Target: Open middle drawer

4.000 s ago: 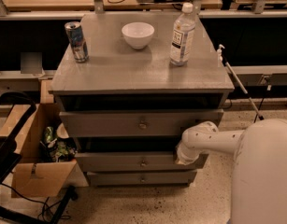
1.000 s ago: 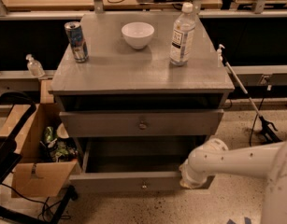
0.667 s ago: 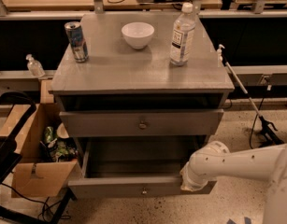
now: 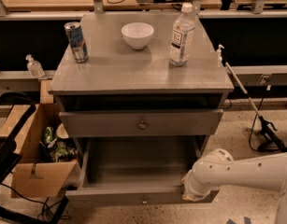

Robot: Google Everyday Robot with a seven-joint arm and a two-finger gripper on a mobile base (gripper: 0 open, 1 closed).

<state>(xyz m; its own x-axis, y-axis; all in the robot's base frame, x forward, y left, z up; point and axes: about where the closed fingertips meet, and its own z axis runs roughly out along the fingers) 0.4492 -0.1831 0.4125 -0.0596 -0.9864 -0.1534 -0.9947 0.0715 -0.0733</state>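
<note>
The grey cabinet [image 4: 133,73] stands in the middle of the camera view. Its upper drawer front [image 4: 110,123] with a round knob is closed. Below it the middle drawer [image 4: 105,196] is pulled far out toward me; its bare grey inside [image 4: 138,164] shows, and its small knob [image 4: 144,200] sits at the centre of the front panel. My gripper [image 4: 186,193], at the end of the white arm [image 4: 246,171], is at the right end of that drawer's front panel, against its top edge.
A can [image 4: 76,41], a white bowl [image 4: 137,34] and a water bottle [image 4: 181,34] stand on the cabinet top. An open cardboard box [image 4: 38,171] with clutter sits at the left. A black frame [image 4: 7,157] is at far left. Cables [image 4: 264,129] lie at the right.
The middle drawer has slid out toward me, from nearly closed to wide open. My arm and gripper have moved toward me with its right end.
</note>
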